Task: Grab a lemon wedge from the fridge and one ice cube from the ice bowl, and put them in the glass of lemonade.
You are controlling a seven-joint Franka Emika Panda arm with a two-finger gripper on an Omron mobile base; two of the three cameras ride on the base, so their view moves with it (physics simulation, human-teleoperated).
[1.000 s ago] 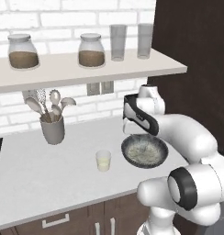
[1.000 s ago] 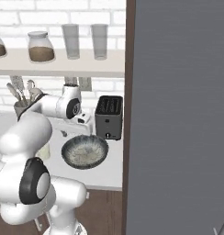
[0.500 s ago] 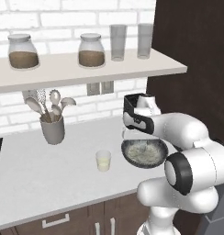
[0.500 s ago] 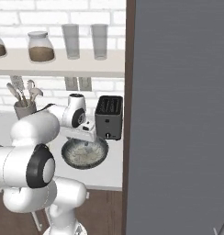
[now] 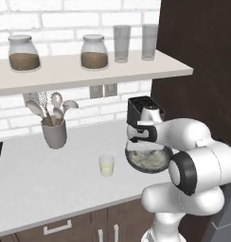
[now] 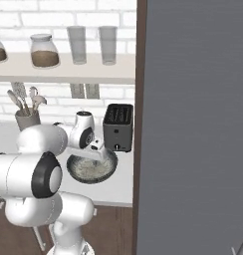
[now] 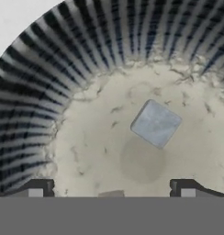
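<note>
My gripper point(image 7: 111, 189) is open and points down into the ice bowl point(image 7: 63, 64), a bowl with a dark striped wall and a pale speckled floor. A pale square ice cube point(image 7: 156, 123) lies on that floor just ahead of the fingertips point(image 7: 36, 189), apart from both. In the left base view the gripper point(image 5: 137, 147) hangs low over the ice bowl point(image 5: 157, 166). The glass of lemonade point(image 5: 106, 165) stands on the counter to the bowl's left. The fridge point(image 6: 193, 124) shows as a tall grey shut door at the right. The lemon wedge is out of view.
A black toaster point(image 6: 118, 127) stands right behind the bowl. A grey utensil cup point(image 5: 54, 133) sits at the back left of the counter. The shelf point(image 5: 89, 71) above carries two jars and two tall glasses. The counter's front edge runs just below the bowl.
The hand has come down over the ice bowl, closer to its floor. The jaws stayed open.
</note>
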